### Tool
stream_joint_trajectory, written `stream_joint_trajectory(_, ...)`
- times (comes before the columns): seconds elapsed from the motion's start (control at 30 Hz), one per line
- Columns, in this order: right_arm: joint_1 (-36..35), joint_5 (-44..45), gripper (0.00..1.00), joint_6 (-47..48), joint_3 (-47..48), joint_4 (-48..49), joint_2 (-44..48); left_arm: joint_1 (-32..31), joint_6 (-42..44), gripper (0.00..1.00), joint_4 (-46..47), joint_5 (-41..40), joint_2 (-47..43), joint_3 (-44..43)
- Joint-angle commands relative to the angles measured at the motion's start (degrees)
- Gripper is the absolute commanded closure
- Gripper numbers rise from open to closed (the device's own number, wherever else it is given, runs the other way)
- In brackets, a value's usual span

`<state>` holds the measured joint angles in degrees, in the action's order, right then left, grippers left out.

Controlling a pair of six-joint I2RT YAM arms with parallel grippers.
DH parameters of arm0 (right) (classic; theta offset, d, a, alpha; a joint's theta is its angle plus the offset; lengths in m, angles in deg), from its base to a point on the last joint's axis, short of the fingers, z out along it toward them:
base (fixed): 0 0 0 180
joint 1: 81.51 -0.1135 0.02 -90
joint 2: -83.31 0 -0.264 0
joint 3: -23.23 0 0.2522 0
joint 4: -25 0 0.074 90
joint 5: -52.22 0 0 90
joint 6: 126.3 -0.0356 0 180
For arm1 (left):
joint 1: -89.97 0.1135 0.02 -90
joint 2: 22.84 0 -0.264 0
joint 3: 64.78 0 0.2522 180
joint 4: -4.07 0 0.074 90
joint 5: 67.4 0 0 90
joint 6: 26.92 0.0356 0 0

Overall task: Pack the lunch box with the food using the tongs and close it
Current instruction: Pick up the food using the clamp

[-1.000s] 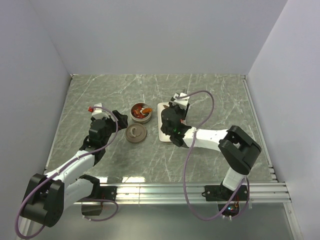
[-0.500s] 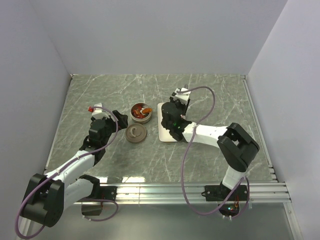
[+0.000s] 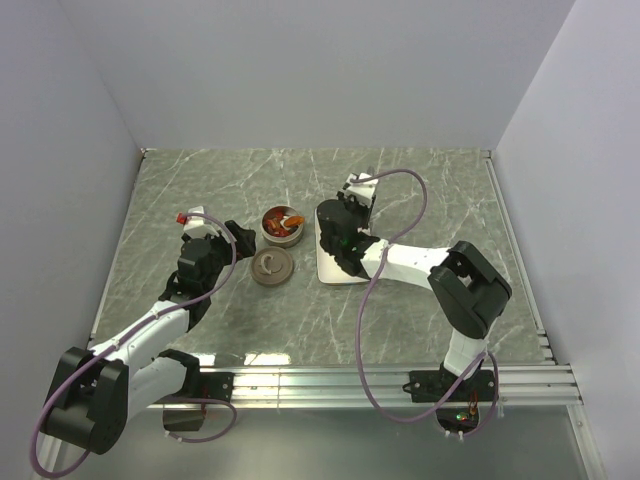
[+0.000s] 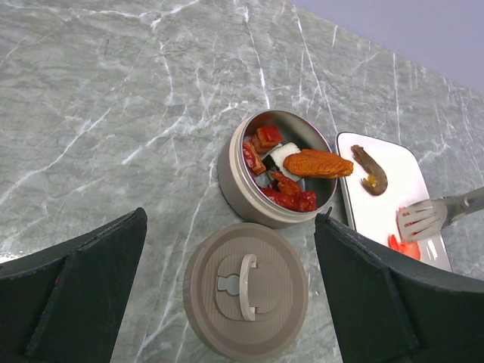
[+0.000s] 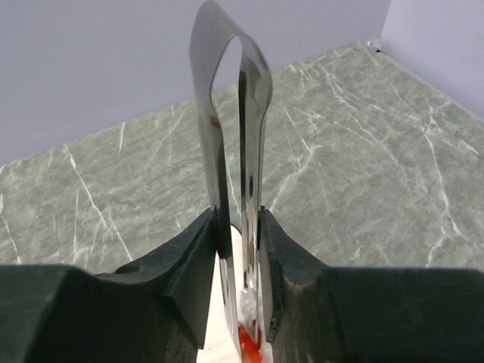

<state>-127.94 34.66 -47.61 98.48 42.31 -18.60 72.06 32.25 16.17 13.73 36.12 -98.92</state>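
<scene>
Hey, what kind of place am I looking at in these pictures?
Probably a robotics lab test cell, not a kitchen. A left arm and right arm are mounted on a metal rail at the edge of a marble-patterned table, and plain blank walls box it in.

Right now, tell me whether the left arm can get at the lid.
Probably yes. The lid lies bare beside the tin, right before the open left hand, with nothing between; the tongs are over the plate.

Open round tin [image 4: 240,195], part-filled with red and orange food [image 4: 302,163]; brown lid [image 4: 246,291] flat just beside it; tongs [image 4: 432,215], forked tip beside a red piece [image 4: 402,246].
</scene>
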Motion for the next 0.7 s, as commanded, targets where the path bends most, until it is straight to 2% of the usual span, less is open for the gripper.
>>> stream_joint_trajectory(0.0,0.03,1.03,0.68,-2.32,0.56,-3.82,0.13,0.16,0.24,0.01,2.52,0.16,-1.48,-0.01)
stream_joint_trajectory(0.07,-0.23,0.77,0.79,-0.83,0.21,-2.25,0.22,0.16,0.16,0.0,2.52,0.16,-1.48,-0.01)
stream_joint_trajectory(0.13,-0.58,0.68,0.85,2.07,0.21,0.03,0.66,0.16,0.16,0.01,2.52,0.16,-1.39,-0.01)
stream_joint_trajectory(0.17,-0.76,0.68,0.94,3.3,0.2,0.83,0.83,0.16,0.24,0.01,2.43,0.07,-1.39,-0.1)
stream_joint_trajectory(0.2,-0.85,0.68,0.96,5.4,0.38,1.62,1.18,0.16,0.16,0.01,2.43,0.07,-1.39,-0.1)
stream_joint_trajectory(0.5,-2.08,-3.01,0.97,17.89,3.63,9.62,3.55,0.16,0.16,0.01,2.17,-0.19,-1.39,-0.18)
stream_joint_trajectory(0.67,-2.96,-7.75,0.98,19.13,5.48,11.03,4.96,0.16,0.16,0.01,1.91,-0.37,-1.21,-0.36)
